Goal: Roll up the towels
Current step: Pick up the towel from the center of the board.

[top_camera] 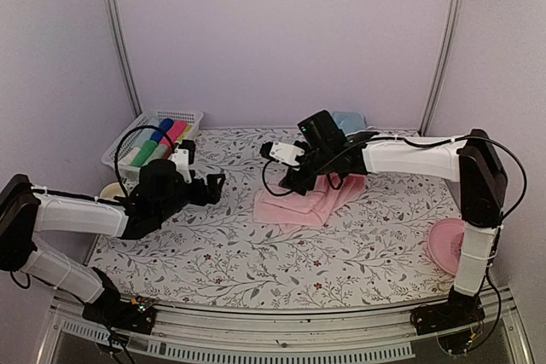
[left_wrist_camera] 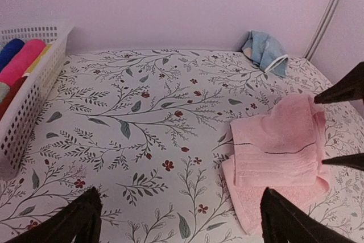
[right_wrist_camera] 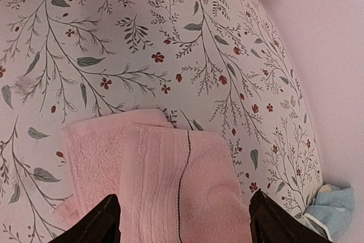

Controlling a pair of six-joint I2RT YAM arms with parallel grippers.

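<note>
My right gripper [right_wrist_camera: 183, 203] hangs over the partly folded pink towel [top_camera: 299, 202], jaws spread, gripping nothing. My left gripper [left_wrist_camera: 179, 193], also spread, hovers well left of that towel. The light blue towel [top_camera: 348, 120] lies crumpled behind it. I judge rolling barely begun; next comes pinching a pink edge.

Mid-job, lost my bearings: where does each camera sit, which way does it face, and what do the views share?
Top external: above and behind the bases, looking down over the floral-patterned table; both arms, left gripper and right gripper show.
Left wrist: low on the left arm, facing across toward the folded pale pink towel and crumpled light blue towel; own fingers at bottom.
Right wrist: looking steeply down on the pale pink towel; own fingers at bottom.
Shared: all three show the pale pink towel.
</note>
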